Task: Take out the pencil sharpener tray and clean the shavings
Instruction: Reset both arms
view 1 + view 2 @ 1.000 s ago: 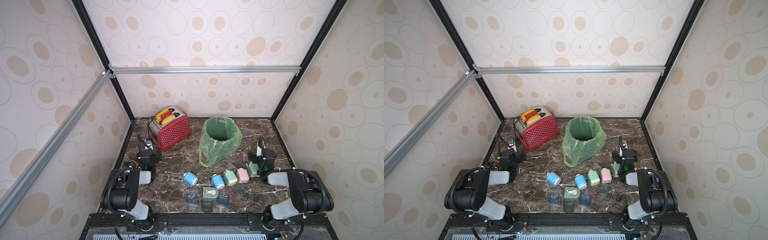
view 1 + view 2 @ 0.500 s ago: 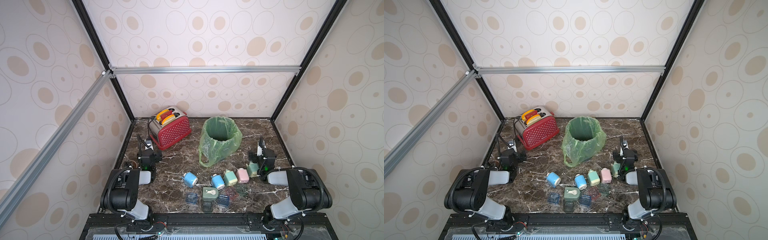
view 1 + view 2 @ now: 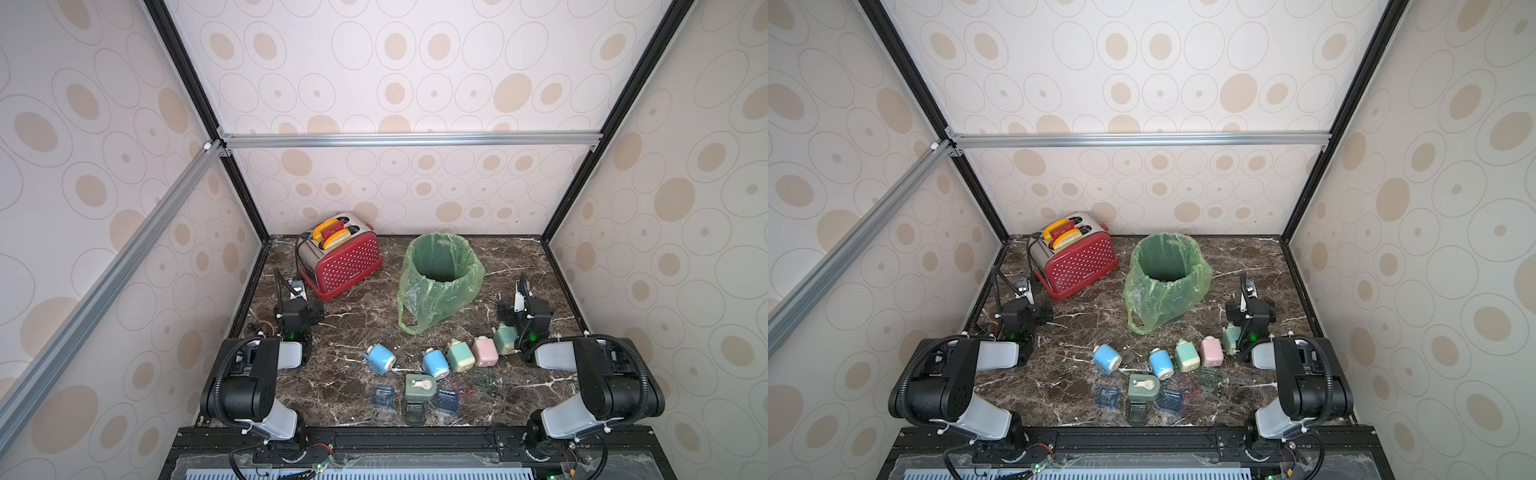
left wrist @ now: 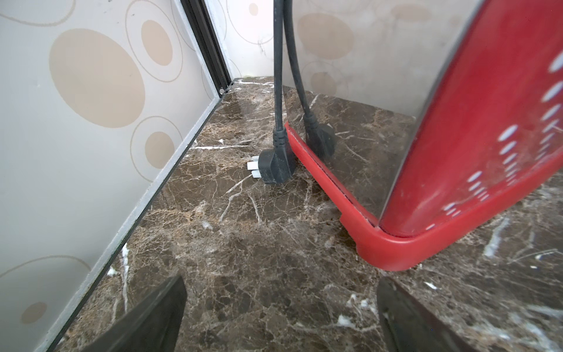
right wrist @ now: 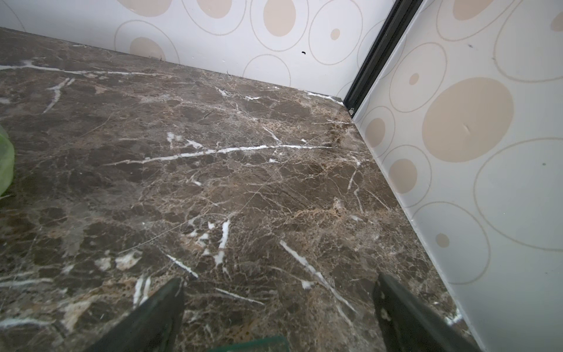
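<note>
Several small pencil sharpeners stand in a row at the table's front in both top views: two blue (image 3: 380, 359) (image 3: 435, 362), a light green (image 3: 460, 355), a pink (image 3: 485, 351) and a green one (image 3: 505, 338). A dark green sharpener (image 3: 420, 387) lies nearer the front edge, with a dark tray (image 3: 415, 412) against its front. Clear trays lie loose round it: two blue (image 3: 383, 395) (image 3: 448, 400), a red (image 3: 463, 383) and a greenish one (image 3: 484, 379). My left gripper (image 4: 280, 317) is open over bare marble beside the toaster. My right gripper (image 5: 278, 317) is open and empty, just behind the green sharpener.
A bin lined with a green bag (image 3: 440, 278) stands mid-table behind the sharpeners. A red toaster (image 3: 343, 262) with bread in its slots sits at the back left, with its black plug (image 4: 275, 164) on the marble. Patterned walls close in three sides.
</note>
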Robot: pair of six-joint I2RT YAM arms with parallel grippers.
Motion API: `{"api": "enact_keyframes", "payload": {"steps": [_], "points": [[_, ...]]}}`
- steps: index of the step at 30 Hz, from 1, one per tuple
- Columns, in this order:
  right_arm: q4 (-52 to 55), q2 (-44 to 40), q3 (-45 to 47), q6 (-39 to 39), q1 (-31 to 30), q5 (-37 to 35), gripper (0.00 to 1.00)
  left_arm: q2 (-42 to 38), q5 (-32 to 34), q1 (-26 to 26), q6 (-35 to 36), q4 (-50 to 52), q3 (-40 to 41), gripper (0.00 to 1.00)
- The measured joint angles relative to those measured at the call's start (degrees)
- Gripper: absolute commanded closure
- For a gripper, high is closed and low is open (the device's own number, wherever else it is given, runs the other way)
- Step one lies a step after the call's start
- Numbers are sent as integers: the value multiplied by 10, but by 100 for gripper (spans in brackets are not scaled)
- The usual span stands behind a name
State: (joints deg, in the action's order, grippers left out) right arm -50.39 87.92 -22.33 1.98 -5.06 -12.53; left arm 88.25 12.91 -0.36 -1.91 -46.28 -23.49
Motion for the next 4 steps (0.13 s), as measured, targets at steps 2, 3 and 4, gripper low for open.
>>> {"api": "enact_keyframes", "payload": {"steps": [2,3,4], "points": [[0,0,0,0,0,0,0,0,0,0,0,0,0,1],[0,0,0,0,0,0,0,0,-1,0,0,0,0,1],[0,0,0,0,0,0,0,0,-3,0,0,0,0,1]]}}
